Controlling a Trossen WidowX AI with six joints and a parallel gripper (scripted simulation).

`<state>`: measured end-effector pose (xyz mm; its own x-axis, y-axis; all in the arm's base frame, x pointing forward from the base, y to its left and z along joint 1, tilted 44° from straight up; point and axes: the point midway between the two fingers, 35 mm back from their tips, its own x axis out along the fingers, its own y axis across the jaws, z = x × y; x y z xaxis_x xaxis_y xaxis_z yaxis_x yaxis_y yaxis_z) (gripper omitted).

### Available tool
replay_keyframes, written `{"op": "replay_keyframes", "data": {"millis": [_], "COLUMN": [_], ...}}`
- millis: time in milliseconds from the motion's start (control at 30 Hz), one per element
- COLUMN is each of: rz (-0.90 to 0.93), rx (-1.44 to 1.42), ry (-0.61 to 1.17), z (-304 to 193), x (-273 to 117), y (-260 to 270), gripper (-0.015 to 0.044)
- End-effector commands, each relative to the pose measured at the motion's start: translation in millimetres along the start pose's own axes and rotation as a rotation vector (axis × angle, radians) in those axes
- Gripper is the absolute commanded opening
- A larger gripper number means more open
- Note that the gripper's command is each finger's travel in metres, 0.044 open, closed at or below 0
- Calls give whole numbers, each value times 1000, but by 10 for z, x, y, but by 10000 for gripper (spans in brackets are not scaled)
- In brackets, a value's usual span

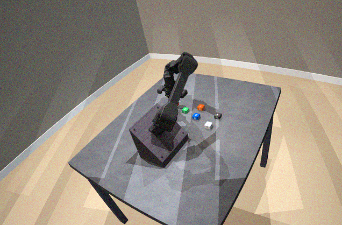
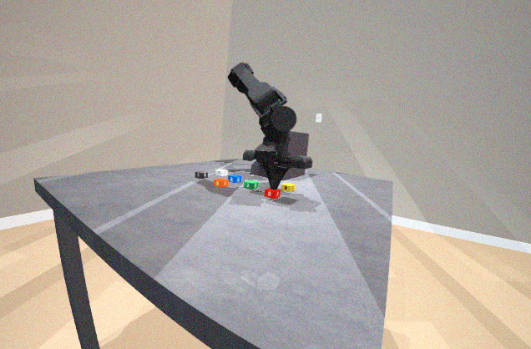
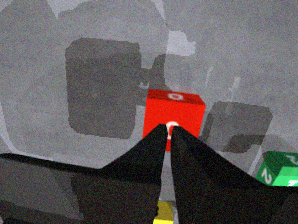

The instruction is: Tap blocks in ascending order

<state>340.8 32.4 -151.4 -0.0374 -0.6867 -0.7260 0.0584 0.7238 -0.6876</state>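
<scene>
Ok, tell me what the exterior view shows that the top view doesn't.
Exterior only: the yellow block, the whole red block, and the gripper, its tips shut to a point right at the red block's top. Top only: the robot's base seen whole; the arm hides the gripper tips there. Both: the green, orange, blue, white and dark blocks.
</scene>
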Motion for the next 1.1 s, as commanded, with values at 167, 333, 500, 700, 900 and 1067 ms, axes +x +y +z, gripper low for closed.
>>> {"op": "replay_keyframes", "data": {"millis": [167,333,500,700,900,1067], "rz": [-6,-3,-3,2,23,20], "rx": [-9,-10,-10,-11,-17,-17], "ry": [6,6,7,7,3,0], "z": [-26,-2,-22,24,250,235], "x": [-267,-562,-1080,-1095,-1158,-1149], "y": [3,19,13,-101,-1068,-1886], "gripper": [20,20,20,20,20,20]}}
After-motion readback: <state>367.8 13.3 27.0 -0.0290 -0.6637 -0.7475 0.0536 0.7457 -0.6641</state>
